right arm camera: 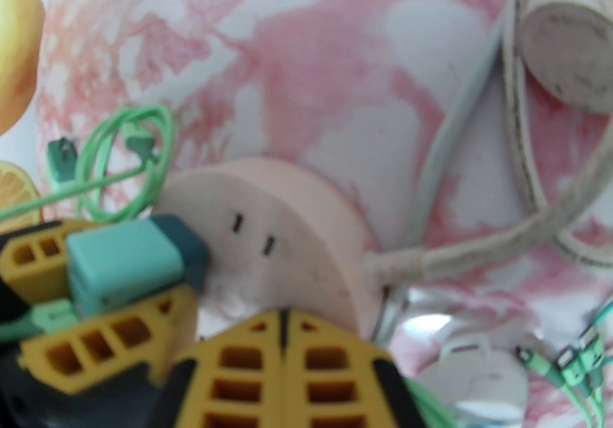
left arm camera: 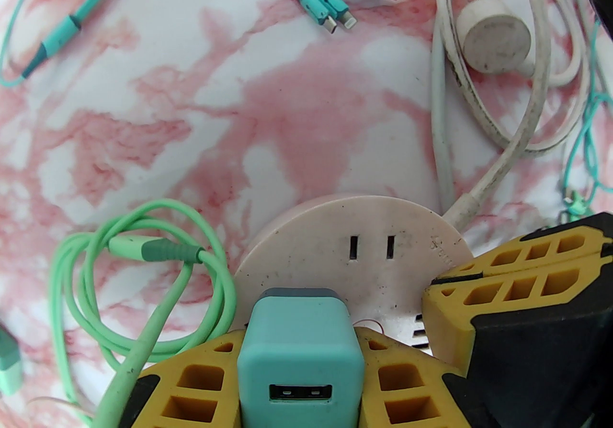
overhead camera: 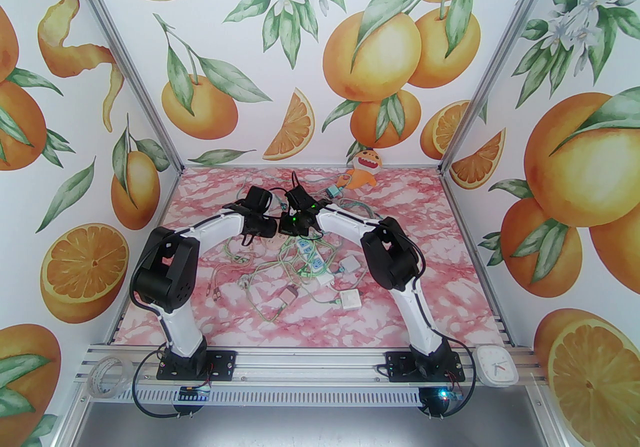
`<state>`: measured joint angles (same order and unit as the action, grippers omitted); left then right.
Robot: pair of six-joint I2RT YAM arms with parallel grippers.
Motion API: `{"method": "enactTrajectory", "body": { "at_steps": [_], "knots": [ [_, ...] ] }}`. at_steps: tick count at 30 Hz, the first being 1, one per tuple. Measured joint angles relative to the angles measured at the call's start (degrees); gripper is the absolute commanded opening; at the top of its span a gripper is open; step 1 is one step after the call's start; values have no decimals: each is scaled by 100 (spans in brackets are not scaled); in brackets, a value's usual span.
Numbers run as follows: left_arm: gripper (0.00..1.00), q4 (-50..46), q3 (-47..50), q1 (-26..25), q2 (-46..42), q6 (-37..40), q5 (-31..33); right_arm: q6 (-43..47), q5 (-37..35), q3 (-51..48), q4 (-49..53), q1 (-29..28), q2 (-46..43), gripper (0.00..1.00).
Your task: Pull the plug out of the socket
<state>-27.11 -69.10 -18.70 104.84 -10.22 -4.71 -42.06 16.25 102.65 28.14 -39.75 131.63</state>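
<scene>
The plug (left arm camera: 298,359) is a teal USB charger cube. It stands on the flat face of the round pale pink socket (left arm camera: 335,234), its dark base against that face. My left gripper (left arm camera: 299,339) is shut on the plug, one yellow finger on each side. My right gripper (right arm camera: 282,318) is shut with nothing between its fingers, and its tips press on the socket (right arm camera: 287,206) beside the plug (right arm camera: 129,258). In the top view both grippers, left (overhead camera: 270,227) and right (overhead camera: 286,229), meet over the cable tangle at mid table.
A white round plug (left arm camera: 493,38) with a thick white cable lies to the right of the socket. A teal multi-head cable (left arm camera: 330,5) and a coiled green cable (left arm camera: 143,249) lie close by. A power strip (overhead camera: 307,255), white adapters (overhead camera: 350,299) and a plush toy (overhead camera: 365,165) are on the table.
</scene>
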Motion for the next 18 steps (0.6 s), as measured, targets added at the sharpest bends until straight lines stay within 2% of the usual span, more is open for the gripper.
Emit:
{"method": "enactTrajectory", "body": {
  "at_steps": [5, 12, 18],
  "knots": [
    [13, -37, -2, -66, -2, 28, 81, 13, 0, 0, 9, 0, 0, 0],
    [12, -120, -33, -555, -9, 186, 1093, 20, 2, 13, 66, -26, 0, 0],
    [12, -168, -33, -595, -33, 282, 1270, 59, 22, 39, 127, -33, 0, 0]
  ]
}}
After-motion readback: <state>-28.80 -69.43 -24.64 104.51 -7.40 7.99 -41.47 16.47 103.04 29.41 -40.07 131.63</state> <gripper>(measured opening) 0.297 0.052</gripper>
